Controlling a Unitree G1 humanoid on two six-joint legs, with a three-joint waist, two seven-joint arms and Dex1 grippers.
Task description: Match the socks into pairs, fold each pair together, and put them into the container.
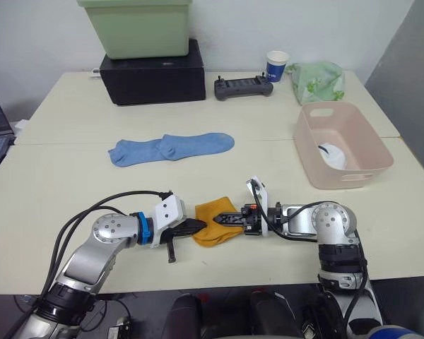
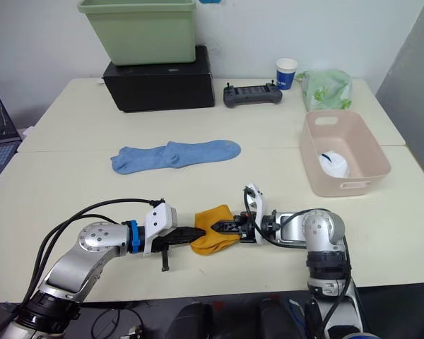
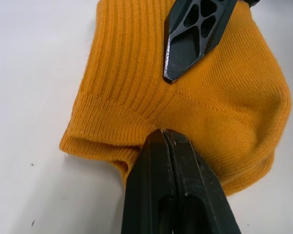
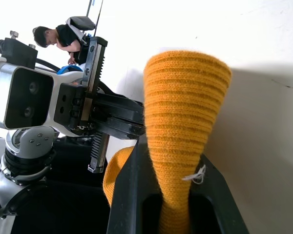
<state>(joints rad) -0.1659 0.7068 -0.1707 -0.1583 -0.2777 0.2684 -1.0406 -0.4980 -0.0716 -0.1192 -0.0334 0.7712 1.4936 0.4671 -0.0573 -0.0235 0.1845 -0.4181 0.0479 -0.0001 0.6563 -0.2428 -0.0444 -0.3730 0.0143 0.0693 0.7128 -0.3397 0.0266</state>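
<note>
Cream tables (image 1: 71, 141) pushed together stand against a white wall (image 1: 233, 28).

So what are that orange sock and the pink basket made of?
The orange sock looks like soft ribbed knit, probably cotton blend: fine rows of stitches show, and it bunches between the grippers. The pink basket looks like smooth moulded plastic, slightly glossy, with rounded corners and a cut-out handle.

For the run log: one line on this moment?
left gripper shut on mustard socks | right gripper shut on them | blue socks on table | pink basket: white socks
</note>
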